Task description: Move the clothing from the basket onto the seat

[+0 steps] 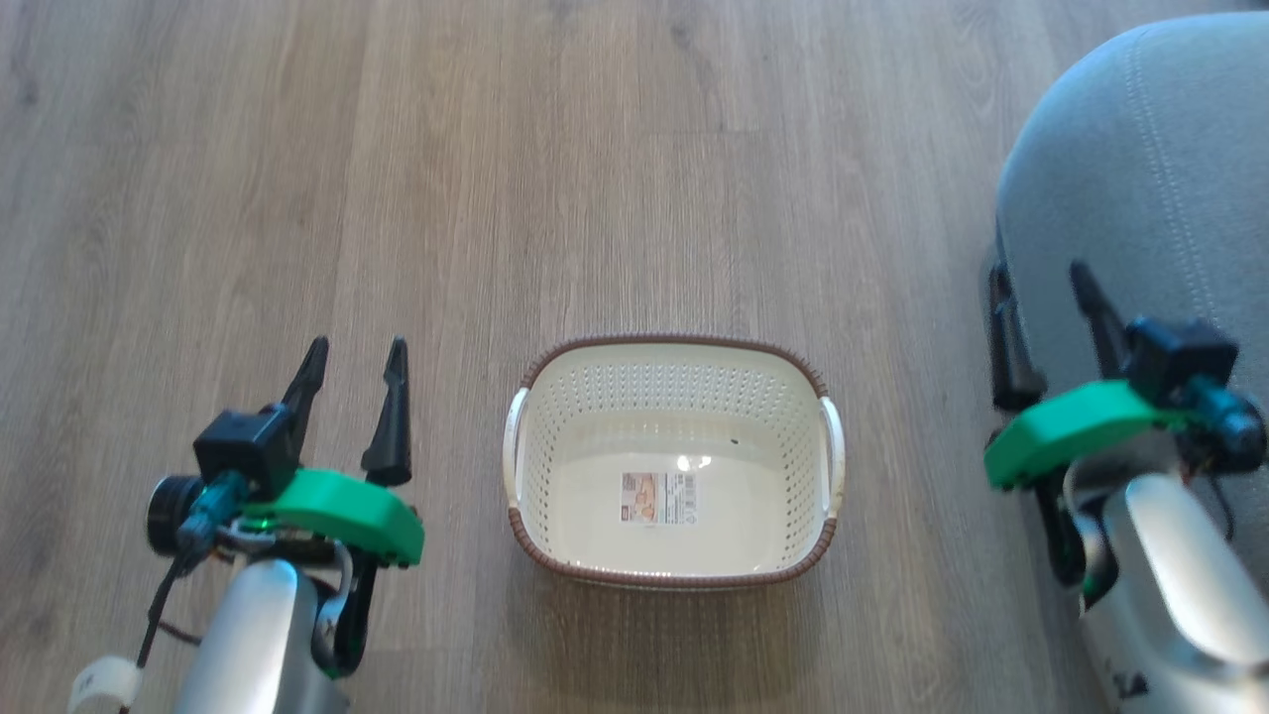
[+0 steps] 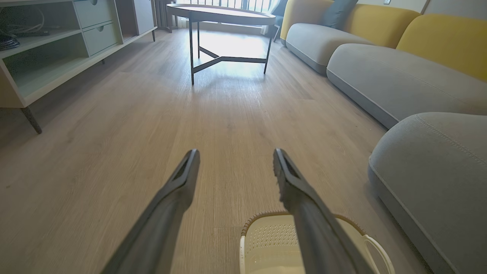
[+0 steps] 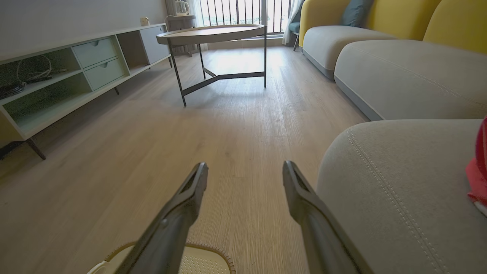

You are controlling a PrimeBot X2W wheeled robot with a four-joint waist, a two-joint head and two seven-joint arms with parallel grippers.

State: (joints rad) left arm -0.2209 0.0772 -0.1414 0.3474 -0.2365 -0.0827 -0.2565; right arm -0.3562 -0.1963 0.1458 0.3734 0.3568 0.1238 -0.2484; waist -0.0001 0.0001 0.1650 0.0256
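The cream basket (image 1: 674,397) sits on the floor (image 1: 595,198) between my left hand (image 1: 357,347) and right hand (image 1: 1036,273), long axis left-right, sticker (image 1: 658,498) showing inside. Both hands are released. Red clothing (image 3: 478,179) lies on the seat (image 1: 1140,178).

bare floor (image 1: 297,149) lies open all round the basket (image 1: 674,342), and its top is open. the seat (image 1: 1140,178) blocks the right side, with a strip of floor between that looks passable. farther off stand a table (image 2: 220,11) and shelves (image 2: 95,36).
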